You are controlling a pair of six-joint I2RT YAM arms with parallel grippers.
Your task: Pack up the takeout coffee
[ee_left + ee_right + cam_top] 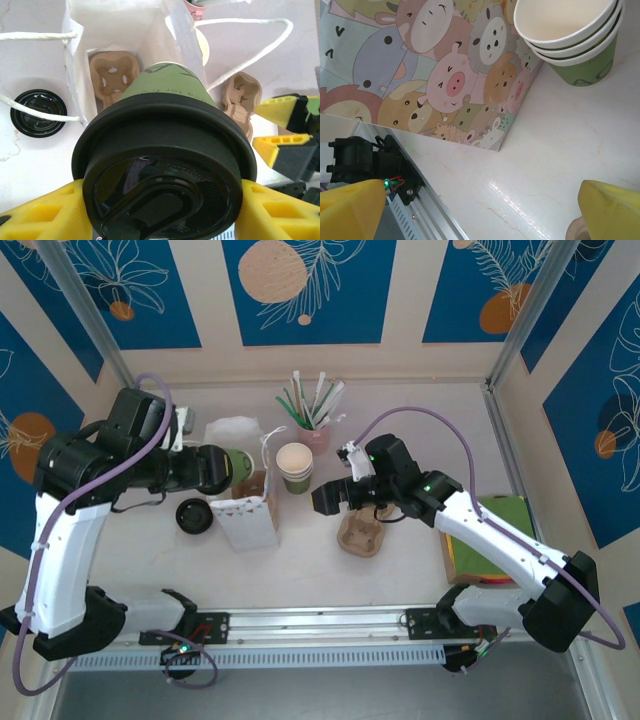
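Note:
The takeout coffee (165, 150), a green paper cup with a black lid, lies tilted between the yellow fingers (35, 217) of my left gripper (162, 212), which is shut on it. The cup (238, 464) hangs just over the open top of a white paper bag (246, 514). Inside the bag sits a brown cardboard cup carrier (114, 76). My right gripper (335, 496) is to the right of the bag, well above the table, open with nothing between its fingers (612, 210). The bag's cartoon-animal side (445, 75) faces it.
A loose black lid (194, 515) lies left of the bag. A stack of lidless green cups (295, 468) stands right of the bag, with a pink cup of straws (315, 430) behind the stack. A second cardboard carrier (362, 532) lies under the right arm. Coloured sheets (490, 540) lie at the right.

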